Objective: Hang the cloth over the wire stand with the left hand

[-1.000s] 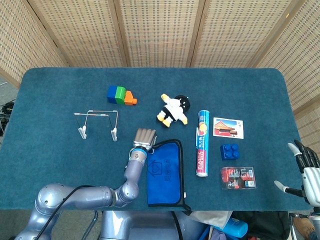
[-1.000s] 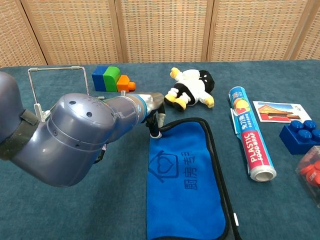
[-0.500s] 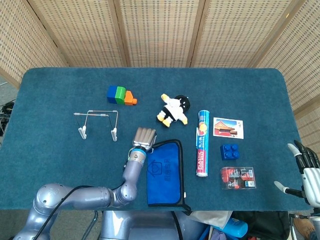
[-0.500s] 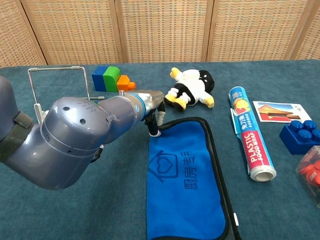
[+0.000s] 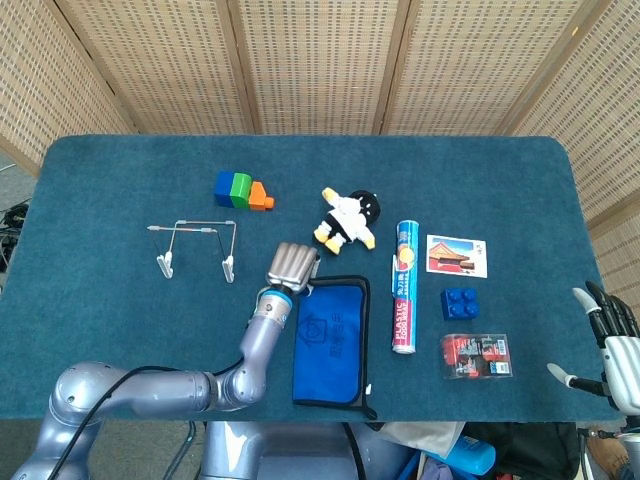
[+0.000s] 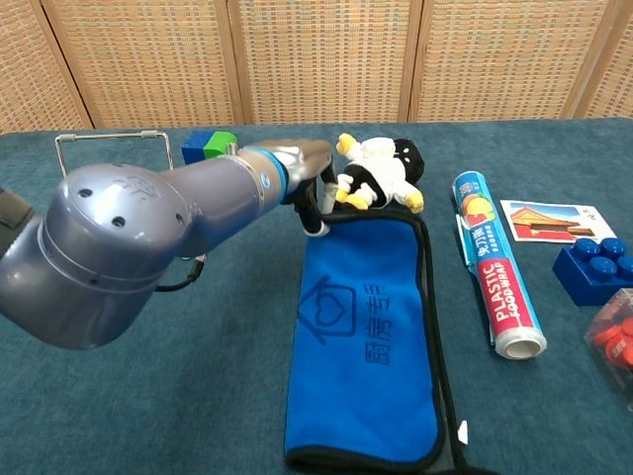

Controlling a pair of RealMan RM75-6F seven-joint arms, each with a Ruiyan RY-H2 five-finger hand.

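The blue cloth (image 5: 333, 343) lies near the front edge of the table (image 5: 100, 180), at about five o'clock from the wire stand (image 5: 195, 247), and its far left corner is raised off the surface where the left hand (image 5: 291, 266) pinches it. In the chest view the fingers (image 6: 313, 203) close on that corner just beside the plush toy (image 6: 381, 173), which sits at twelve o'clock from the cloth. The cloth looks light, thin and limp with a black bound hem, so it will likely sag and trail from a single corner; the hem gives the firmest hold, and a grip nearer the middle of the far edge would drape more evenly over the thin wires. The stand is light and could tip or slide if the cloth drags on it. Open carpet lies between cloth and stand, toward ten o'clock; the colored blocks (image 5: 243, 190) stand beyond it. The plastic-wrap roll (image 5: 404, 286) lies close at three o'clock. The right hand (image 5: 606, 340) hovers above the table's front right edge, fingers spread, holding nothing.
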